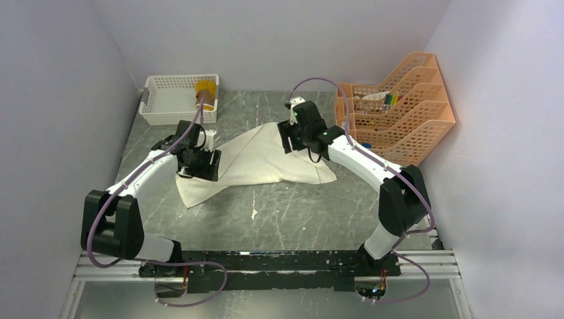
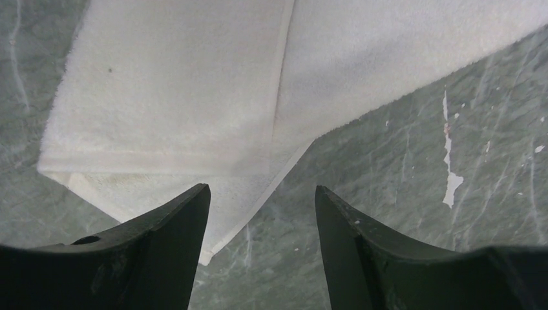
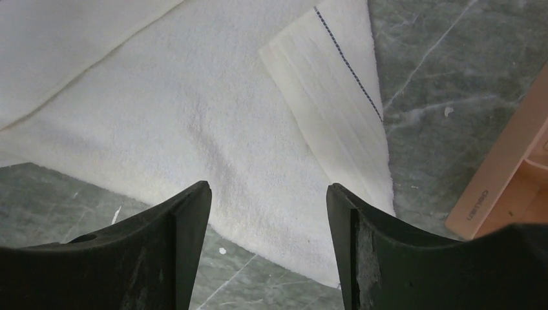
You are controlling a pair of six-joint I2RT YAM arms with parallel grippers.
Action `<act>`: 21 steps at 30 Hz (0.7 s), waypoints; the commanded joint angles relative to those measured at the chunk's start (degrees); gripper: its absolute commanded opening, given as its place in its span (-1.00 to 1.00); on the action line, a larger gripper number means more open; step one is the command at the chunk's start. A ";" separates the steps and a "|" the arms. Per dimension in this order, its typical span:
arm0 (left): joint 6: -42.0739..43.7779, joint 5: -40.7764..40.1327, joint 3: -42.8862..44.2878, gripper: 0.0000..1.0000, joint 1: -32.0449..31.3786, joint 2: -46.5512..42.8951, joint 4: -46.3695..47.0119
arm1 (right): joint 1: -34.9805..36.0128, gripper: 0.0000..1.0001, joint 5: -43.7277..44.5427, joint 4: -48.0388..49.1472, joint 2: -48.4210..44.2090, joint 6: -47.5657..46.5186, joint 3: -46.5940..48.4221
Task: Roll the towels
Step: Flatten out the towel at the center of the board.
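A grey-green marbled counter [image 1: 286, 212] fills the enclosure, hemmed by pale walls [image 1: 279, 33] at the back and both sides. A white lattice basket [image 1: 174, 117] stands at the far left corner, close against the back wall. At the far right, a peach plastic file rack [image 1: 406, 126] with stepped, perforated tiers angles along the side wall, a few coloured pens [image 1: 392, 100] showing in an upper tier. The right wrist view catches one lettered corner of the rack. A white scrape [image 1: 254, 214] and scattered pale flecks mark the stone near the counter's middle. A metal rail [image 1: 100, 266] runs along the near edge.
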 commanded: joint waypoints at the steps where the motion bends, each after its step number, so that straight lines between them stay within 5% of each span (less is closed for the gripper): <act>1: 1.18 -1.24 -1.92 0.38 -1.34 -1.55 3.57 | -0.01 0.32 -0.12 0.87 -1.77 -1.25 -0.80; 8: 6.11 -9.55 -1.06 0.37 -5.59 -1.07 2.44 | -0.02 0.32 -0.02 0.71 -3.37 -1.40 -2.20; 21: 12.85 -18.04 2.22 0.69 -9.07 7.61 -0.08 | -0.26 0.35 0.10 0.78 -4.98 -3.04 -3.22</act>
